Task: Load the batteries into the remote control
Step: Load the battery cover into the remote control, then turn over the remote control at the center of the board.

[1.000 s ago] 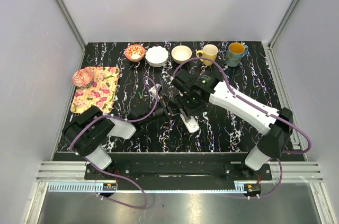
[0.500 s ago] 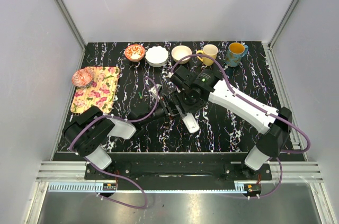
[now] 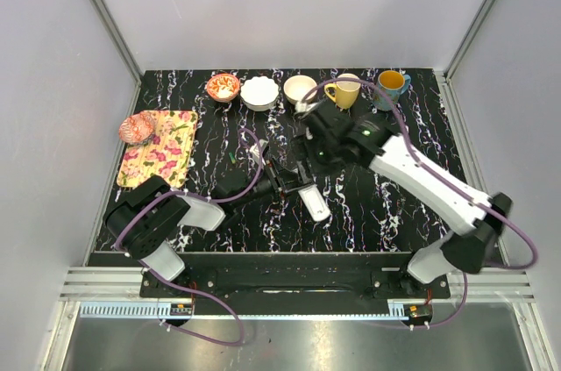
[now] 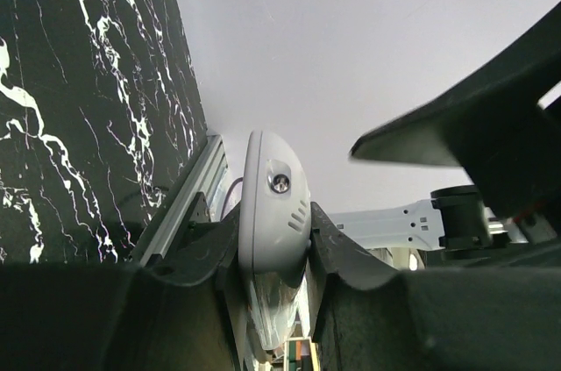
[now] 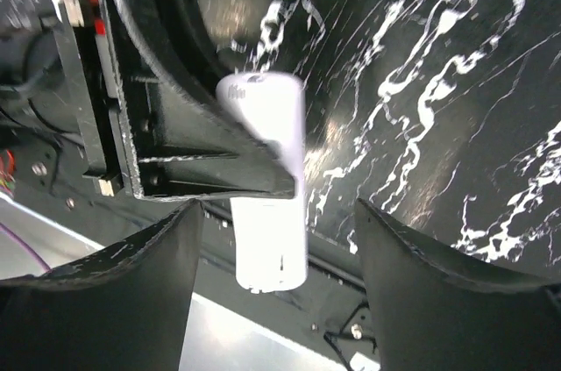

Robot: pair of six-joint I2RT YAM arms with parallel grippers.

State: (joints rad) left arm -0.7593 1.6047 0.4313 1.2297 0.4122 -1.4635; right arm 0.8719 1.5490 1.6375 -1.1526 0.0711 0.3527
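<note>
The remote control [image 3: 313, 202] is a slim white bar, held off the table near the middle front. My left gripper [image 3: 292, 181] is shut on it. In the left wrist view the remote [image 4: 273, 213] is clamped edge-on between both fingers. A small orange and dark patch [image 4: 298, 352] shows low between them; I cannot tell whether it is a battery. My right gripper [image 3: 305, 153] is open and empty, just behind the remote. In the right wrist view the remote [image 5: 265, 213] lies below the spread right gripper [image 5: 276, 213]. No loose batteries show.
A tiny green piece [image 3: 230, 158] lies left of the grippers. Three bowls [image 3: 259, 92] and two mugs [image 3: 345, 89] line the back edge. A floral cloth [image 3: 159, 146] with a pink object [image 3: 137, 128] lies at the left.
My right arm has pulled back and up a little. My left gripper still holds the remote in about the same place.
</note>
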